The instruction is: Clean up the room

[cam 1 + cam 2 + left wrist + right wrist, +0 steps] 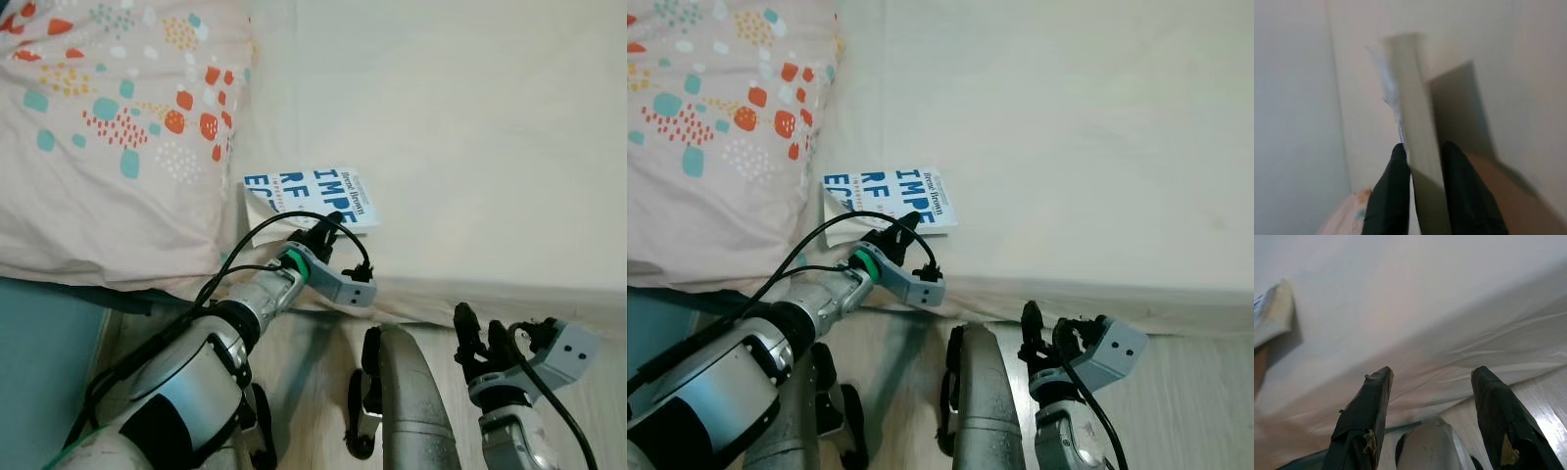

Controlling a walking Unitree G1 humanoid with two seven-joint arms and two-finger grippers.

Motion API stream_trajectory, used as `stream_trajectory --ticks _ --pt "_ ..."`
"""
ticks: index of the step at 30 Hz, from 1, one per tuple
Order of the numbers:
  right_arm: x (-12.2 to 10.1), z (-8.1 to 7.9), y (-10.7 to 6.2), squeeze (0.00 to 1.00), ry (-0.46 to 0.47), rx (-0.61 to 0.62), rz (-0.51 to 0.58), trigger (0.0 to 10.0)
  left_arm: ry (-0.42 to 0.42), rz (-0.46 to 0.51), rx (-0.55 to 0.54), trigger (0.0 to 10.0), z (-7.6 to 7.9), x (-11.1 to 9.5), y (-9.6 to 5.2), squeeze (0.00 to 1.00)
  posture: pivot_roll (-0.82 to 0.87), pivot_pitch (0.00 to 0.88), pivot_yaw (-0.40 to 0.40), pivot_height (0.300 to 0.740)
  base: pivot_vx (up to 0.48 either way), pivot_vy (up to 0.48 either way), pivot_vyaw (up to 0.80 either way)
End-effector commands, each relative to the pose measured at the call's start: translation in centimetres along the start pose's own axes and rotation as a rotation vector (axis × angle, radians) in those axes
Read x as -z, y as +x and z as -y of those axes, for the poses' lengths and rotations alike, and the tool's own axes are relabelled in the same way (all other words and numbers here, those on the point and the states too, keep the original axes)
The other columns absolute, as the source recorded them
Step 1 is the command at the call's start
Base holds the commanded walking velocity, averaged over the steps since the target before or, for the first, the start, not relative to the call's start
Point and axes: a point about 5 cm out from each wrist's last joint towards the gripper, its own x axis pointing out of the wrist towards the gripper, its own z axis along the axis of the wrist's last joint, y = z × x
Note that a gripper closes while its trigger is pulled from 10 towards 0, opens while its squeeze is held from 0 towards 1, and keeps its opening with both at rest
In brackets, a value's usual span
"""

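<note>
Pinching the near edge of the book [312,195] lying on the bed [460,127] beside the pillow [108,127], the left gripper [323,227] holds something light, stiff but floppy-covered, while the right gripper [482,345] hangs open.

One book [318,195]; one pillow [108,127]; one bed [460,127].

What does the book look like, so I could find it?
Look at the big cream bed. Near its front edge, right beside the pillow with orange and teal spots, lies the book, with the left hand closed on its near edge. It is the only thing there with big blue letters on white.
</note>
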Motion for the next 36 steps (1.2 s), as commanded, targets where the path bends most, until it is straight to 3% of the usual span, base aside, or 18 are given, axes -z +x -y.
stream_trajectory --ticks 1,9,10,11,13,17,20,21,23,24,26,28,29,31,32,34,35,36 --pt "1.4 0.2 -1.1 0.0 0.038 0.045 -0.053 10.0 -0.017 -0.008 0.037 10.0 0.8 0.1 -0.5 1.0 -0.15 0.41 0.092 0.606 0.0 0.0 0.0" --pt "1.2 0.0 0.0 0.0 0.045 0.034 -0.045 10.0 0.013 0.027 0.039 10.0 1.2 0.1 -0.8 1.0 -0.13 0.379 0.092 0.606 0.0 0.0 0.0" --pt "1.2 0.0 0.1 0.0 0.046 0.032 -0.045 10.0 0.001 0.018 0.043 10.0 1.2 0.4 -0.9 0.7 -0.12 0.365 0.092 0.606 0.0 0.0 0.0" --pt "1.2 -0.1 0.3 0.0 0.047 0.029 -0.044 10.0 -0.016 0.014 0.052 10.0 1.2 0.7 -1.0 0.0 -0.12 0.362 0.091 0.606 0.0 0.0 0.0" --pt "1.2 -0.1 0.4 0.0 0.048 0.026 -0.044 10.0 -0.038 0.019 0.076 10.0 1.5 0.8 -1.2 0.0 -0.11 0.356 0.09 0.606 0.0 0.0 0.0" --pt "1.4 -0.4 1.0 0.0 0.057 0.009 -0.049 10.0 -0.164 0.195 0.237 10.0 3.7 0.3 -3.5 0.0 -0.07 0.319 0.076 0.606 0.0 0.0 0.0" --pt "1.5 -0.7 1.4 0.0 0.061 -0.006 -0.054 10.0 -0.243 0.276 0.295 10.0 4.2 0.1 -4.6 0.0 -0.07 0.311 0.074 0.606 0.0 0.0 0.0" --pt "1.6 -0.8 1.7 0.0 0.062 -0.016 -0.058 10.0 -0.369 0.314 0.304 10.0 4.0 0.0 -5.2 0.0 -0.04 0.288 0.067 0.606 0.0 0.0 0.0" --pt "1.6 -0.8 1.7 0.0 0.062 -0.016 -0.058 10.0 -0.369 0.314 0.304 10.0 4.0 0.0 -5.2 0.0 -0.04 0.288 0.067 0.606 0.0 0.0 0.0" --pt "1.7 -0.9 1.9 0.0 0.062 -0.022 -0.06 10.0 -0.448 0.337 0.298 10.0 3.7 -0.1 -5.5 0.0 -0.04 0.284 0.067 0.606 0.0 0.0 0.0" --pt "1.7 -0.9 1.9 0.0 0.062 -0.022 -0.06 10.0 -0.448 0.337 0.298 10.0 3.7 -0.1 -5.5 0.0 -0.04 0.284 0.067 0.606 0.0 0.0 0.0" --pt "1.6 -1.4 2.8 0.0 0.062 -0.049 -0.054 10.0 -0.756 0.293 -0.007 10.0 -1.2 0.1 -4.4 0.0 -0.02 0.246 0.057 0.606 0.0 0.0 0.0" --pt "1.6 -1.4 2.8 0.0 0.062 -0.049 -0.054 10.0 -0.756 0.293 -0.007 10.0 -1.2 0.1 -4.4 0.0 -0.02 0.246 0.057 0.606 0.0 0.0 0.0" --pt "1.3 -2.4 3.5 0.0 0.026 -0.111 -0.037 10.0 -1.026 0.197 -0.277 10.0 -6.2 0.9 -4.3 0.0 -0.02 0.214 0.049 0.606 0.0 0.0 0.0" --pt "1.3 -2.4 3.5 0.0 0.026 -0.111 -0.037 10.0 -1.026 0.197 -0.277 10.0 -6.2 0.9 -4.3 0.0 -0.02 0.214 0.049 0.606 0.0 0.0 0.0" --pt "0.7 -3.3 3.7 0.0 -0.003 -0.178 -0.009 10.0 -1.204 0.131 -0.394 10.0 -8.2 1.4 -4.7 0.0 -0.02 0.191 0.041 0.606 0.0 0.0 0.0" --pt "0.7 -3.3 3.7 0.0 -0.003 -0.178 -0.009 10.0 -1.204 0.131 -0.394 10.0 -8.2 1.4 -4.7 0.0 -0.02 0.191 0.041 0.606 0.0 0.0 0.0" --pt "0.3 -4.1 3.7 0.0 -0.016 -0.222 0.011 10.0 -1.325 0.097 -0.432 10.0 -8.9 1.5 -5.0 0.0 -0.02 0.17 0.037 0.606 0.0 0.0 0.0"
